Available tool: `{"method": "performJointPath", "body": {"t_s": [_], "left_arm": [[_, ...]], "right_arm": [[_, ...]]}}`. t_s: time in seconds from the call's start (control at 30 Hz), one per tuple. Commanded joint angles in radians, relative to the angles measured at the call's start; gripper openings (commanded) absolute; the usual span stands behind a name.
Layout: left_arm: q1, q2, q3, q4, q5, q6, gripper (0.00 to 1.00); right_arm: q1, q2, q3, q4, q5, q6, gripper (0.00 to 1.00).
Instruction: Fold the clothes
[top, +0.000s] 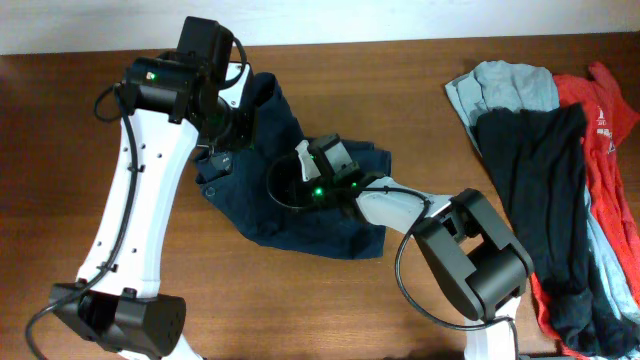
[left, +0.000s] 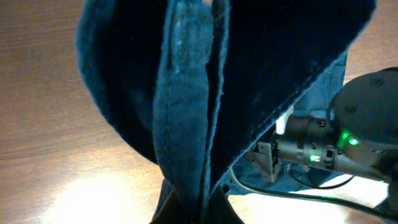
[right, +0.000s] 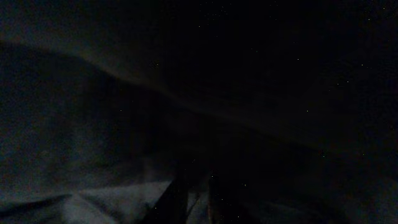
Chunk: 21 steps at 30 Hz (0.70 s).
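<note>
A: Where do the shorts (top: 300, 215) sit?

B: On the wooden desk (top: 60, 150), about midway between its left and right edges and closer to the far edge than the near one. They are dark navy and rumpled. One part runs up toward the far edge and the broader part spreads toward the middle.

A: And the left pincer (left: 198, 210)?

B: It is pressed together on a fold of the shorts. In the left wrist view a seamed ridge of blue cloth runs straight down into it. The rest of the cloth drapes out to both sides, with bare desk showing beyond.

A: The right pincer (top: 308, 160)?

B: It is down on the middle of the shorts, near the left one, on the side toward the right edge. Its own camera shows little but dark cloth close up, so I cannot tell whether it is spread or pinching.

A: Does the left camera help?

B: It shows only the right arm (left: 323, 149), low behind the hanging cloth. I cannot make out the fingers there.

A: What else is on the desk?

B: Three garments lie along the right edge, well apart from the shorts. A pale grey-blue shirt (top: 510, 85) is near the far right corner, a long black garment (top: 545, 200) lies over it, and a red shirt (top: 610, 170) is outermost.
</note>
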Motion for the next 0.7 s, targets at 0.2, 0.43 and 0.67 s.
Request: {"method": "performJointPath", "body": {"t_s": [0.2, 0.43, 0.67], "left_arm": [[-0.062, -0.013, 0.016, 0.021, 0.04, 0.006, 0.0], [-0.204, 0.058, 0.015, 0.05, 0.04, 0.0, 0.0], [-0.341, 0.247, 0.015, 0.087, 0.04, -0.059, 0.0]], "right_arm": [[-0.345, -0.358, 0.003, -0.406, -0.051, -0.058, 0.21], [-0.546, -0.363, 0.003, -0.712, 0.007, -0.23, 0.21], [-0.661, -0.359, 0.003, -0.821, 0.148, -0.234, 0.21]]}}
